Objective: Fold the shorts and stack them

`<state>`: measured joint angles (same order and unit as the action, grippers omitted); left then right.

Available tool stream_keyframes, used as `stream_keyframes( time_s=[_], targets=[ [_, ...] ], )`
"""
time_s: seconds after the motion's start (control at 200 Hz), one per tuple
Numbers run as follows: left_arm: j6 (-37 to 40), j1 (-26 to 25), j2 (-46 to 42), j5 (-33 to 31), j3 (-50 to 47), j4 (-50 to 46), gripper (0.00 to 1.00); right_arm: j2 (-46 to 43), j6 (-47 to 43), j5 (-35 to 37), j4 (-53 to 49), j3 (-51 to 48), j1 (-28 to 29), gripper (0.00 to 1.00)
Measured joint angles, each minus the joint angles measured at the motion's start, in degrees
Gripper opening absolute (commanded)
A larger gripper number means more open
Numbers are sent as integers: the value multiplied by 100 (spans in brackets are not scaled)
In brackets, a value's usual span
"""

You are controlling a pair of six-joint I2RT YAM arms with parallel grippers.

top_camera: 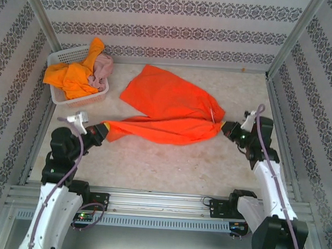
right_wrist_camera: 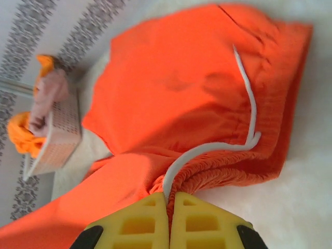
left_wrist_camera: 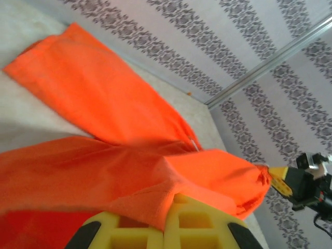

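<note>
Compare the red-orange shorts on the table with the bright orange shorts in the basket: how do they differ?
The red-orange shorts lie spread on the table; the bright orange shorts sit crumpled in the white basket. The left gripper and right gripper pinch the red-orange shorts at opposite ends; no gripper holds the bright orange shorts. Both are soft cloth, not yet folded.
</note>
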<state>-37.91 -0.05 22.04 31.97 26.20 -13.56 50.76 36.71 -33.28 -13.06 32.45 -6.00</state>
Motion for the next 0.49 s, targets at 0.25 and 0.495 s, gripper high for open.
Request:
stream_keyframes(
  time_s=[0.25, 0.495],
  targets=[
    [26, 0, -476, -590, -122, -844, 0, -229, 793, 151, -262, -1047, 426, 0],
    [164, 0, 787, -916, 275, -774, 0, 199, 1117, 529, -369, -942, 739, 0]
  ],
)
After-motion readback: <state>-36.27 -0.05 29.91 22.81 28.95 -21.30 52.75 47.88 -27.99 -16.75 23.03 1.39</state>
